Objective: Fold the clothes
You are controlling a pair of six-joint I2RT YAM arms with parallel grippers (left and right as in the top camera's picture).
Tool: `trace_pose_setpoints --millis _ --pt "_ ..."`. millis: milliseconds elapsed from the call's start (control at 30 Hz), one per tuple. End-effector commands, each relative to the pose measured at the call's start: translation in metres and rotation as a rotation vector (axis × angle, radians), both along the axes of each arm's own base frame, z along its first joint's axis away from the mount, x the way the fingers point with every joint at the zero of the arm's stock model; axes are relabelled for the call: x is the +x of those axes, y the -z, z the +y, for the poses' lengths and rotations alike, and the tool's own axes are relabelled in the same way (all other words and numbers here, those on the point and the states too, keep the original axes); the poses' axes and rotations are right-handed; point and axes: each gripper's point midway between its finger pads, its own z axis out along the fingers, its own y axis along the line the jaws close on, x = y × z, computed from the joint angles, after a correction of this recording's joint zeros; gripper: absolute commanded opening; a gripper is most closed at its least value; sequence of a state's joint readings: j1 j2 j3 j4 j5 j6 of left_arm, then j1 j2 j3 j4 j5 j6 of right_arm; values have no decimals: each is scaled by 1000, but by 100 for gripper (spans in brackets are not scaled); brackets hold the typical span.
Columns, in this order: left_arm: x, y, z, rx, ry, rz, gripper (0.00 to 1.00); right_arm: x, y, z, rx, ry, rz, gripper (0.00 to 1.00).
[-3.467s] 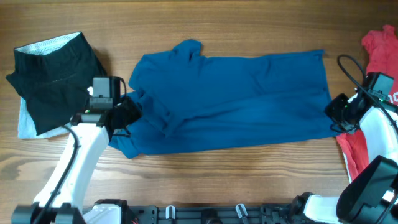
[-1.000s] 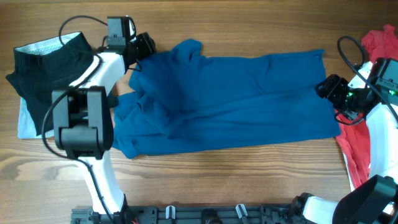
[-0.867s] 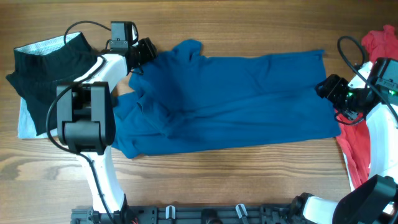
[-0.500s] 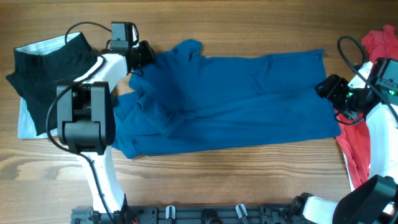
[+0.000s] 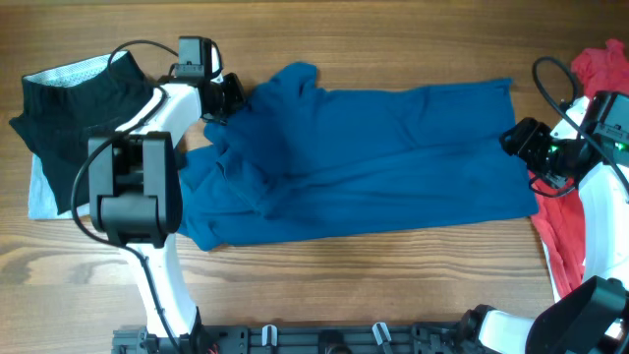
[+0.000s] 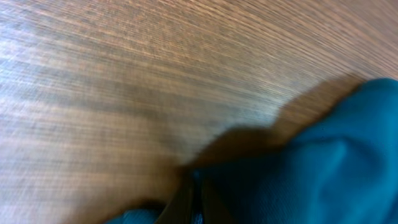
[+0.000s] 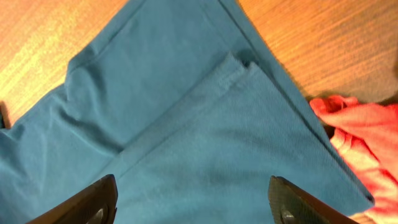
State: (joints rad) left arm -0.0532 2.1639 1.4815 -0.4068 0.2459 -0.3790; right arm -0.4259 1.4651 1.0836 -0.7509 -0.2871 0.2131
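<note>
**Shirt laid out flat; fold not yet started**

Overhead view: The deep-blue collared shirt is lying spread across the wooden table, collar end toward the left gripper and hem end toward the right gripper. The left gripper is sitting at the shirt's far shoulder edge, with the black garment lying behind it. The right gripper is hanging over the middle of the hem edge, with the red T-shirt lying just behind it. In my judgement each arm is taking one end, so the cloth can be lifted evenly for a fold.

Left wrist view: The camera is looking low over the table. Blue shirt fabric is bunching ahead of the jaws and to one side. The picture is blurring, and I cannot tell whether the shut jaws are pinching cloth.

Right wrist view: The two fingers are standing wide apart, holding nothing. The shirt hem, doubled over in a stitched flap, is lying directly ahead between them. The red T-shirt is touching the hem beyond the outer finger.

Markings: no brand, label or writing is reading legibly anywhere.
</note>
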Motion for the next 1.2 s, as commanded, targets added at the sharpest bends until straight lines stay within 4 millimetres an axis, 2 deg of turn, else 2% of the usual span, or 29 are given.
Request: trace_pose_setpoints --millis 0,167,233,300,467,600,767,1000,1167 --pt "-1 -66 -5 -26 19 -89 4 13 0 -3 -25 -33 -37 80" --pt "-23 -88 -4 -24 18 -51 4 48 -2 -3 -44 -87 -110 85" --pt "-32 -88 -3 -26 12 -13 4 70 2 -2 -67 -147 -113 95" --pt "-38 -85 -3 -24 11 13 4 89 10 -3 -70 -170 -103 99" --pt "-50 -79 -2 -22 11 68 4 137 45 -20 -35 -105 -84 100" --pt "-52 -78 -2 -21 10 78 4 164 68 -29 -31 -107 -96 99" --pt "-52 -78 -3 -21 12 77 4 185 79 -36 -25 -58 -154 95" --pt "-52 -78 -3 -21 11 77 4 206 68 -35 -53 -57 -242 85" --pt "-51 -78 -2 -21 11 77 4 208 74 -38 -92 -16 -223 81"
